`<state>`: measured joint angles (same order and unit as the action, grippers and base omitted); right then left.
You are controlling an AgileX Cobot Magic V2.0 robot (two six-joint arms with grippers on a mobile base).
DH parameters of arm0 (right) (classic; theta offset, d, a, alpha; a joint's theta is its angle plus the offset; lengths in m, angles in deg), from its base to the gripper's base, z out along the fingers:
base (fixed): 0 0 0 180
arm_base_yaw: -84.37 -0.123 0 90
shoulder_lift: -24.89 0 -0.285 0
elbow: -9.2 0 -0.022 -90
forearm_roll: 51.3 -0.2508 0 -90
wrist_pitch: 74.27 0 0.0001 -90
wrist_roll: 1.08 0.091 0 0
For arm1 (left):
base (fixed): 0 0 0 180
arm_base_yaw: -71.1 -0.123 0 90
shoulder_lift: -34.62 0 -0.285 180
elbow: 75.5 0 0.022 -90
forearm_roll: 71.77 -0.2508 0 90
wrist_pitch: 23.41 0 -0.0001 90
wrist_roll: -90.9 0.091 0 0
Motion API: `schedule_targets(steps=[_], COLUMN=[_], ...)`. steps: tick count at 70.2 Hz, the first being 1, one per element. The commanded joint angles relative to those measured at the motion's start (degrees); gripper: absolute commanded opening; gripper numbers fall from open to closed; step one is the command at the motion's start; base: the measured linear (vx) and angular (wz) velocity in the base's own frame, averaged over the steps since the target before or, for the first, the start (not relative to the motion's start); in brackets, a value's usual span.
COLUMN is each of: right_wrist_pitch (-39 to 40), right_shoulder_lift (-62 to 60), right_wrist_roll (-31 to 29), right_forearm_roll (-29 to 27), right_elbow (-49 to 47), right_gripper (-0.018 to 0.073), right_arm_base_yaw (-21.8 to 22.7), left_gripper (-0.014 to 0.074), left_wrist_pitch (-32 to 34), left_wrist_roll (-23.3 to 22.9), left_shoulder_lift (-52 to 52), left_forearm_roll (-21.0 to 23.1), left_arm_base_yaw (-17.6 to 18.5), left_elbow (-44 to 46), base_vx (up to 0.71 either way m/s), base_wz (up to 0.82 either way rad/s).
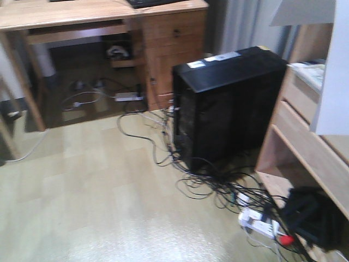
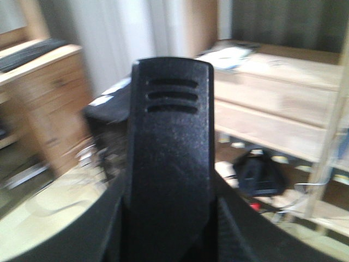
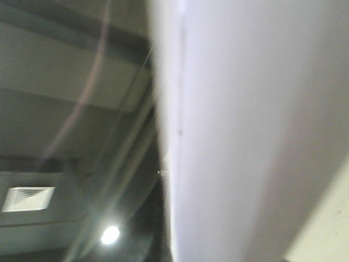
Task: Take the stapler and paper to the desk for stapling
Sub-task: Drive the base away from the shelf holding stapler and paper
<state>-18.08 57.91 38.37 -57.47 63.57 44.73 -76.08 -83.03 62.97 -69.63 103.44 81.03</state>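
In the front view we see the desk (image 1: pixel 71 13) at eleven o'clock, with a dark keyboard (image 1: pixel 155 3) at its rim and drawers under its right end. A black computer tower (image 1: pixel 229 103) stands on the floor just right of centre. A tangle of cables (image 1: pixel 180 174) trails from its foot toward a white power strip (image 1: pixel 262 224) at five o'clock. A light wooden shelf unit (image 1: pixel 305 136) fills three o'clock. In front of it the paper (image 1: pixel 332 82) hangs in the air along the right edge, well apart from the desk. Neither pincer shows here. In the left wrist view the stapler (image 2: pixel 170 153) stands upright at the centre, black, with three slots near its top. The left gripper (image 2: pixel 170 240) pinches it from both sides at six o'clock. The tower, blurred, lies at nine o'clock and the shelf unit at two o'clock. In the right wrist view the paper fills the right half from twelve to six o'clock, tilted close to the lens. A ceiling lamp (image 3: pixel 110 234) and a vent (image 3: pixel 28 198) sit at seven and eight o'clock. The right gripper is out of sight, so we cannot tell how it stands.
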Motion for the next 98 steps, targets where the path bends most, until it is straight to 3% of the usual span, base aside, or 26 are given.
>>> schedule_targets(steps=[1, 98], right_wrist_pitch=[1.83, 1.9], right_shoulder_lift=[0.48, 0.48], right_wrist_roll=[-0.59, -0.59], right_forearm_roll=[0.94, 0.94], right_elbow=[-1.33, -1.33], right_gripper=[-0.0006, -0.0006], right_arm_base_yaw=[0.29, 0.29], left_gripper=[-0.0006, -0.0006], left_wrist_pitch=[6.74, 6.74], left_wrist_roll=[-0.15, -0.15], left_shoulder_lift=[0.61, 0.61], left_forearm_roll=[0.43, 0.43], left_arm_base_yaw=[0.17, 0.17], left_elbow=[1.33, 1.33], base_vx=[0.01, 0.15], base_wz=[0.46, 0.27])
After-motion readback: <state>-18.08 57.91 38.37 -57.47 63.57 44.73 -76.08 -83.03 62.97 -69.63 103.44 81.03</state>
